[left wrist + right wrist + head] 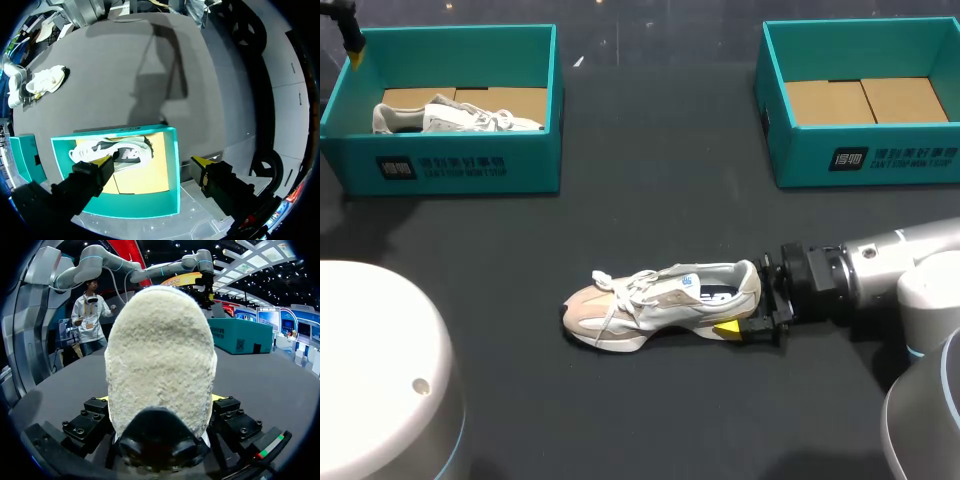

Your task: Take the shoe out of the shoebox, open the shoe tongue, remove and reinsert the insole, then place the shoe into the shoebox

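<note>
A beige and white shoe (660, 300) lies on its sole in the middle of the black table, toe to the left. My right gripper (745, 300) holds its heel from the right, one yellow tip against the near side. In the right wrist view the fuzzy heel (160, 365) fills the space between the fingers, and the right gripper (160, 398) is shut on it. My left gripper (355, 50) hangs open above the far left corner of the left shoebox (470, 165). From the left wrist, the left gripper (153, 161) stands over that shoebox (172, 170).
A second white shoe (455, 117) lies inside the left shoebox, also seen under my left gripper as the second shoe (115, 150). A matching teal shoebox (870, 160) at the far right holds only cardboard.
</note>
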`<state>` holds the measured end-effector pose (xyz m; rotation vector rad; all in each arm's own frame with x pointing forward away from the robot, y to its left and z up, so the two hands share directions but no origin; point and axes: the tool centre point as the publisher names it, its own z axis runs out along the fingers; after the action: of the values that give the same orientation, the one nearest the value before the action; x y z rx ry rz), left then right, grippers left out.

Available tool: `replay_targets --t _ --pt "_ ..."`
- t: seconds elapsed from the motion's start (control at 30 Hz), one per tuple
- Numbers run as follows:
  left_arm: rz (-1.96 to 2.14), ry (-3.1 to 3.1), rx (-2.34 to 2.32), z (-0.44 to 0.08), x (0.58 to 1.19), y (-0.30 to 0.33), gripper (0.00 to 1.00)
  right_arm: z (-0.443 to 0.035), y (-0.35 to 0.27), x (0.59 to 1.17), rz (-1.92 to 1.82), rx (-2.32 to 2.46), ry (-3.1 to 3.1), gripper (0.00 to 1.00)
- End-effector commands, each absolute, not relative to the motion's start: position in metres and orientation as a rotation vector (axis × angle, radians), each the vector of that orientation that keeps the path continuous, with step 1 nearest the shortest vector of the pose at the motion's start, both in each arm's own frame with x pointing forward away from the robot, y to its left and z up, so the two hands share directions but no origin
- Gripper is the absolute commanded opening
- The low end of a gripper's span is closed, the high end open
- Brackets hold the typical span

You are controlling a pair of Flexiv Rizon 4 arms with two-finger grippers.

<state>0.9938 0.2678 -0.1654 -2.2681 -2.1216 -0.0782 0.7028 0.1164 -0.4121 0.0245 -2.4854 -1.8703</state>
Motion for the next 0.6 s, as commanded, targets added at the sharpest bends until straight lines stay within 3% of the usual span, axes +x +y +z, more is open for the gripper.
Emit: replay_targets --t 0.03,0.23,0.6 --pt "-0.112 -2.400 -1.991 -0.157 0.963 0.233 1.00 -0.412 0.118 0.703 -1.865 0.023 -2.490 0.00" --pt "-0.183 -2.624 -1.441 -0.163 0.916 0.181 1.00 -0.412 0.118 0.703 -1.865 0.023 -2.490 0.00" --pt "-0.259 -2.596 -1.503 -0.157 0.895 0.167 1.00 -0.412 0.118 0.703 -1.865 0.023 -2.490 0.00"
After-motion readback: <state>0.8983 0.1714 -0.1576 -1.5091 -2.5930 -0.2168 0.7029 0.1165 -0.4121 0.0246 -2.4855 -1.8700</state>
